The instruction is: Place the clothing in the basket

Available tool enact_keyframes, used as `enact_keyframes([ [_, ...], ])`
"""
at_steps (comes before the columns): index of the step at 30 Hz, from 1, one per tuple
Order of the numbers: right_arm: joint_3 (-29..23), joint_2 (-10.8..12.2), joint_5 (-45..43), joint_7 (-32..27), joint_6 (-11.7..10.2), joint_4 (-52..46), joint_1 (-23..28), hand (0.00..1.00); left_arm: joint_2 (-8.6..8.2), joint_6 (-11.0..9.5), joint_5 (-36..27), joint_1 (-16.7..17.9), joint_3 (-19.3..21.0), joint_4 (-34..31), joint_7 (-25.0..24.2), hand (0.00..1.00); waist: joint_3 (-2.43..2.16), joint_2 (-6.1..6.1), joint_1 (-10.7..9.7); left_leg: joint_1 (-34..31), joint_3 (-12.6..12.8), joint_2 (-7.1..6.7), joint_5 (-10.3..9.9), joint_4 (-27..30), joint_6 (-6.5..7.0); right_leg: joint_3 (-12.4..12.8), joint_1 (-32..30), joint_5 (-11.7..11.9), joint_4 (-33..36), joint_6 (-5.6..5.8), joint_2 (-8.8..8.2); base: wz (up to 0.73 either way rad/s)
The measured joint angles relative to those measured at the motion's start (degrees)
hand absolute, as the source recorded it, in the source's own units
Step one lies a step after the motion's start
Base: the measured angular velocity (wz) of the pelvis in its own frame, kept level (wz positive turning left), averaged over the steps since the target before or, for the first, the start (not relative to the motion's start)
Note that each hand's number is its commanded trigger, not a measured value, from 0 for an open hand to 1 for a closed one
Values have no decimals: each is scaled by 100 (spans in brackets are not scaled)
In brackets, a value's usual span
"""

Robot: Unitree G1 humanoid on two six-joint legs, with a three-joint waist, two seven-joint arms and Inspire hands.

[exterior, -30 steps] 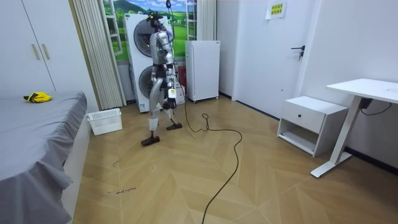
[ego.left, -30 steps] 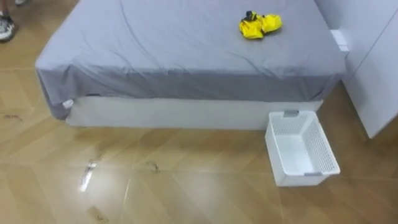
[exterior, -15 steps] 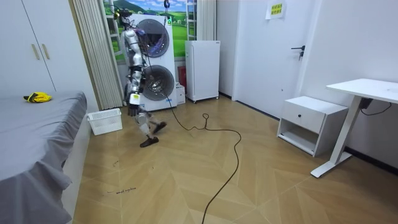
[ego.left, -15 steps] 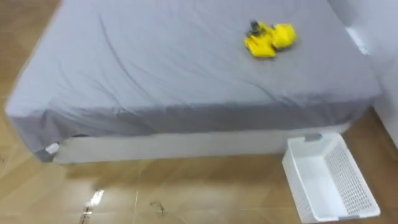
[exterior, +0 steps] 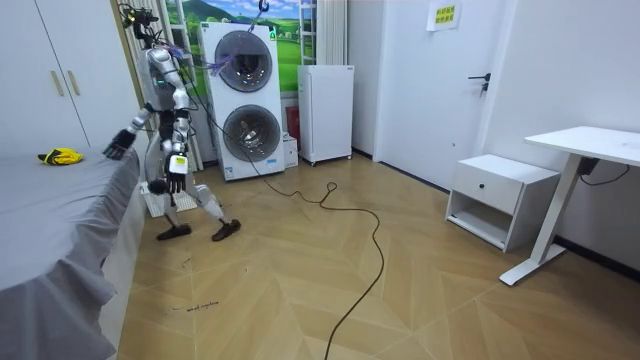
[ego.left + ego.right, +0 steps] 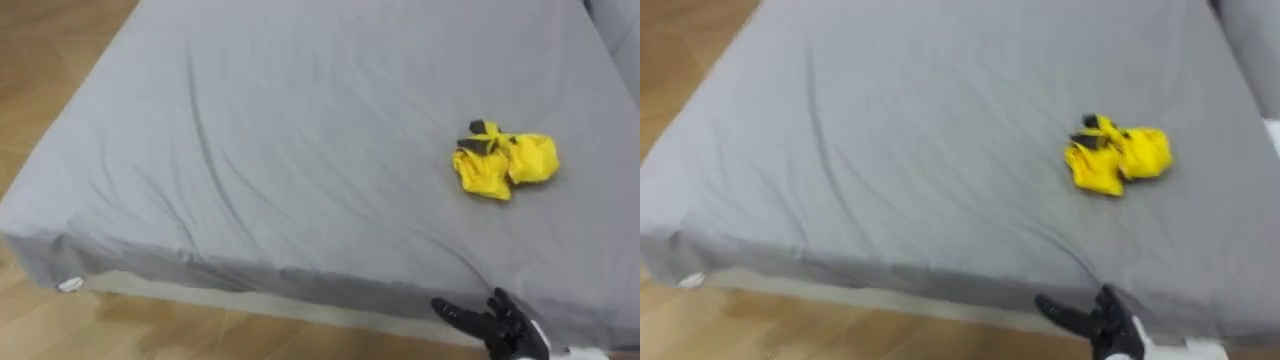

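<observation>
I was on the reach step. The robot stood against the side of the grey bed (image 6: 250, 150), and the yellow garment (image 6: 505, 165) lay bunched on top of it, well beyond my right hand (image 6: 492, 322), whose fingers were spread straight and held nothing. The left hand (image 5: 173, 186) hung by the hip. Next I'd need to lean in, carry the right hand over the garment and close on it. The white basket (image 5: 152, 203) sat on the floor by the robot's legs, and I couldn't see into it.

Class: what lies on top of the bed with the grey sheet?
A crumpled yellow garment with a dark patch lies on the grey sheet. What the sheet covers is hidden.
</observation>
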Motion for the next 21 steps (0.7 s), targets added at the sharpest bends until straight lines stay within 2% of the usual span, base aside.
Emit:
enact_keyframes([
  [1, 120, -82, -2, -33, 4, -307, -5, 0, -35, 50, -26, 200, -1, 1, 69, 0, 11, 151, 2, -172, -35, 237, 21, 860, -13, -84, 324, -48, -340, -135, 170, -63],
  [2, 200, -110, -79, -51, -28, -631, -15, 0, -82, 105, 22, 339, 42, 1, 73, 0, -56, 348, -41, -447, -137, 432, 197, 1636, -43, -83, 582, -74, -598, -228, 389, -61],
  [4, 329, -108, -321, -64, -80, -779, -31, 0, -158, 177, 2, 431, 226, 36, 91, 0, -30, 350, -195, -721, -299, 516, 374, 2243, -40, 57, 794, -165, -738, -297, 523, -29],
  [5, 399, -103, -374, -95, -75, -768, -7, 0, -183, 203, -19, 351, 257, 38, 105, 0, -7, 300, -304, -885, -291, 507, 330, 2306, 4, 121, 940, -240, -811, -298, 516, -5],
  [6, 420, -93, -393, -103, -66, -739, -5, 0, -190, 204, -30, 354, 247, 20, 103, 0, -5, 267, -348, -989, -277, 478, 285, 2291, 27, 166, 996, -263, -861, -299, 515, -13],
  [8, 507, -71, -421, -130, -56, -729, 49, 0, -231, 205, -49, 313, 252, -49, 103, 0, -3, 180, -354, -1289, -229, 340, 183, 2083, 75, 302, 1178, -271, -1042, -311, 513, -36],
  [10, 574, -52, -364, -166, -55, -736, 106, 0, -271, 203, -111, 235, 251, -67, 153, 0, 6, 107, -407, -1566, -210, 188, 118, 1401, 71, 440, 1377, -299, -1207, -337, 516, -47],
  [11, 575, -56, -376, -191, -55, -729, 111, 0, -293, 191, -149, 209, 251, -68, 180, 0, -7, 68, -414, -1669, -217, 92, 124, 913, 76, 552, 1458, -300, -1300, -338, 517, -41],
  [12, 574, -58, -391, -212, -63, -730, 112, 0, -301, 177, -155, 207, 253, -69, 181, 0, -20, 53, -420, -1721, -216, 33, 140, 665, 81, 597, 1484, -299, -1349, -339, 519, -47],
  [13, 575, -63, -398, -273, -77, -732, 113, 0, -305, 154, -154, 211, 259, -64, 181, 0, -26, 16, -414, -1791, -214, -41, 194, 205, 46, 728, 1526, -300, -1403, -338, 526, -50],
  [14, 577, -64, -431, -341, -79, -732, 133, 0, -308, 153, -148, 247, 261, -60, 181, 0, -61, -11, -403, -1850, -225, -102, 429, -75, 111, 855, 1575, -298, -1476, -337, 542, -50],
  [15, 577, -65, -464, -362, -80, -733, 137, 0, -311, 154, -146, 265, 261, -59, 181, 0, -75, -7, -396, -1855, -229, -116, 520, -153, 129, 883, 1600, -298, -1503, -337, 549, -47],
  [16, 571, -81, -505, -413, -86, -738, 139, 0, -320, 154, -129, 280, 265, -25, 180, 0, -104, 20, -392, -1838, -291, -188, 785, -282, 166, 949, 1654, -298, -1582, -335, 591, -35],
  [17, 565, -87, -542, -430, -91, -751, 136, 0, -319, 155, -127, 278, 268, -10, 177, 0, -114, 33, -373, -1814, -311, -192, 950, -321, 273, 963, 1661, -300, -1584, -332, 614, -47],
  [18, 579, -69, -624, -476, -93, -811, 135, 0, -313, 150, -127, 267, 341, 29, 172, 0, -130, 22, -320, -1702, -337, -197, 979, -432, 247, 969, 1713, -304, -1632, -324, 602, -43],
  [21, 567, -65, -800, -622, -160, -1026, 118, 0, -307, 162, -123, 258, 407, 34, 170, 0, -82, -67, -354, -1563, -372, -269, 966, -666, 231, 821, 1832, -310, -1773, -308, 584, -19],
])
